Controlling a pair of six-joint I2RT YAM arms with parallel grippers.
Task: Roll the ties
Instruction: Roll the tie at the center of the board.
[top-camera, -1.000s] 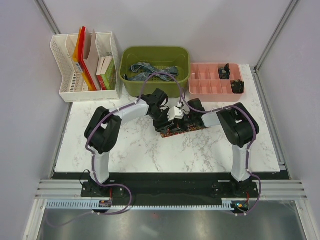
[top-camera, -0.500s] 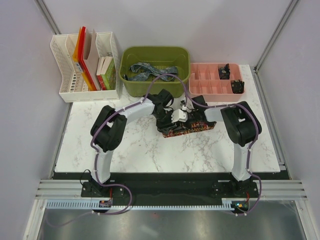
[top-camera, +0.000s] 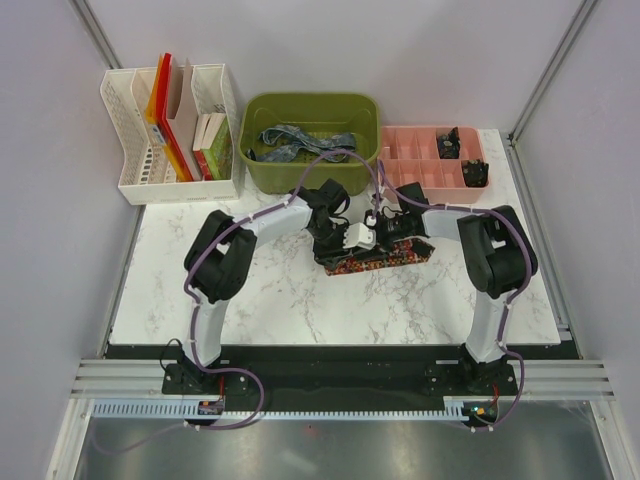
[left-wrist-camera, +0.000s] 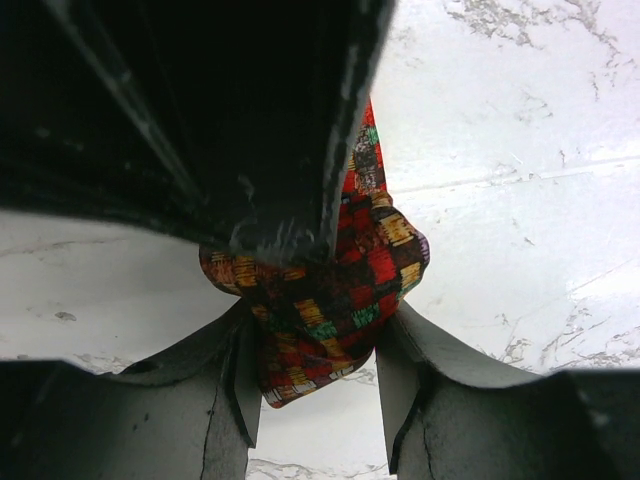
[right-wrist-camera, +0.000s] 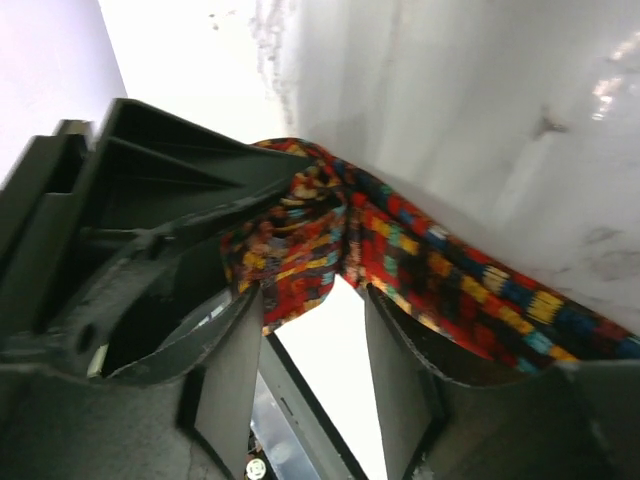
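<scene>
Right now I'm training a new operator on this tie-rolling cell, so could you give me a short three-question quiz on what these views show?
1. True or false: the blue-grey patterned fabric tie lies on the white marble table.
2. In the left wrist view, what sits between the fingers of the left gripper? A) the red, orange and dark patterned fabric necktie B) a book C) nothing
3. In the top view, which container stands to the right of the green plastic bin?
Key: 1 false, it lies inside the green bin. 2 A. 3 the pink compartment tray.
</scene>
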